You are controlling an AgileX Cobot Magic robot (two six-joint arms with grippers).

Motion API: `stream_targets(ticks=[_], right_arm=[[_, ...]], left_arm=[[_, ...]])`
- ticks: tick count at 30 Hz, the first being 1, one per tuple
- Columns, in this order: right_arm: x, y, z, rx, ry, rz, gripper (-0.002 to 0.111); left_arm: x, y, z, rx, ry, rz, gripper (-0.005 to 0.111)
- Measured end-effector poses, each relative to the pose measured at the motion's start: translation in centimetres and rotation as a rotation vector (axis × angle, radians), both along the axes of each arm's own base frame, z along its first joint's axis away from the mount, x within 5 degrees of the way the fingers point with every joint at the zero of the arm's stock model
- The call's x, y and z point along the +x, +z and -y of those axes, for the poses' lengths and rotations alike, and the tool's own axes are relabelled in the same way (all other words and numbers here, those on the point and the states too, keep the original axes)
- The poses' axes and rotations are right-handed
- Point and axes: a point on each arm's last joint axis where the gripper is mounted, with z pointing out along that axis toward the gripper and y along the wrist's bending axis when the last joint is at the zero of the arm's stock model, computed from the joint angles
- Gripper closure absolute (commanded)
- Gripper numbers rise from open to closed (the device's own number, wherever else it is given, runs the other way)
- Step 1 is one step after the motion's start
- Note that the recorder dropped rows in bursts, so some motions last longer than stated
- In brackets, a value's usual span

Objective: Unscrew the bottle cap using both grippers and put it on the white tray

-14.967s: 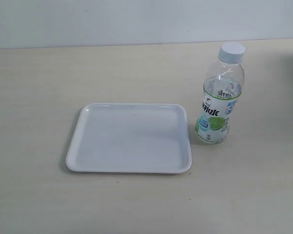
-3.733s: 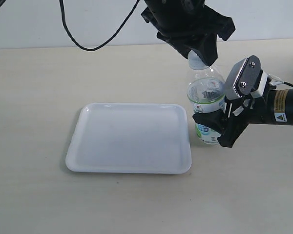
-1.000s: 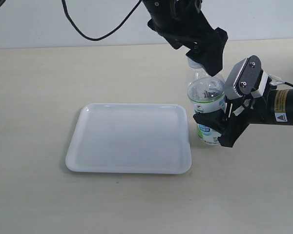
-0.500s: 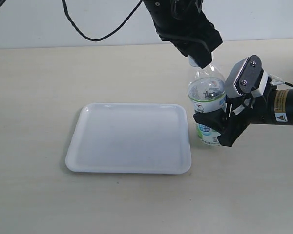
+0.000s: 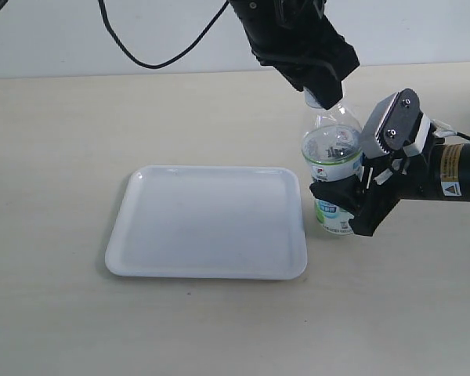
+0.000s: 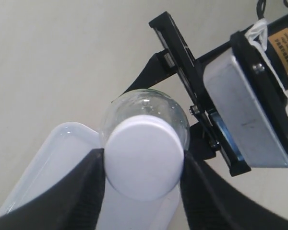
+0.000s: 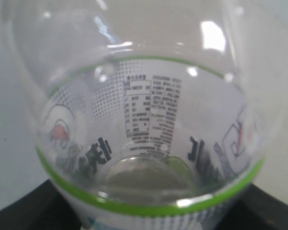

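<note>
The clear bottle (image 5: 333,157) with its green and blue label stands tilted to the left, just right of the white tray (image 5: 207,223). My all-black left gripper (image 5: 323,95) comes down from above, shut on the white bottle cap (image 6: 144,155). Its dark fingers (image 6: 89,191) press on both sides of the cap, which sits on the neck. In the exterior view the cap is almost hidden by that gripper. My right gripper (image 5: 346,205), with the grey-white block, is shut on the bottle's lower body from the right. The bottle (image 7: 149,110) fills the right wrist view.
The tray lies flat on the pale table (image 5: 63,141) with nothing on it; its corner (image 6: 57,158) shows beneath the bottle in the left wrist view. A black cable (image 5: 141,55) hangs behind the left arm.
My left gripper has turned above the bottle and closed onto the cap. The right gripper has come down to grip the bottle, which has tipped to the left.
</note>
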Motion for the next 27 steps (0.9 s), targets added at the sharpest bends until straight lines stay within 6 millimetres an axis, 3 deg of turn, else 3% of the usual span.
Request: stream_targets(ticks=[9,27], right_arm=[[-0.02,-0.01,-0.01,-0.002,0.003,0.0,0.108],[0.04,0.03,0.0,-0.001,0.002,0.001,0.108]], left_arm=[[-0.03,0.0,0.0,-0.006,0.065,-0.043,0.107],[0.05,-0.04,-0.07,-0.044,0.548,-0.327,0.107]])
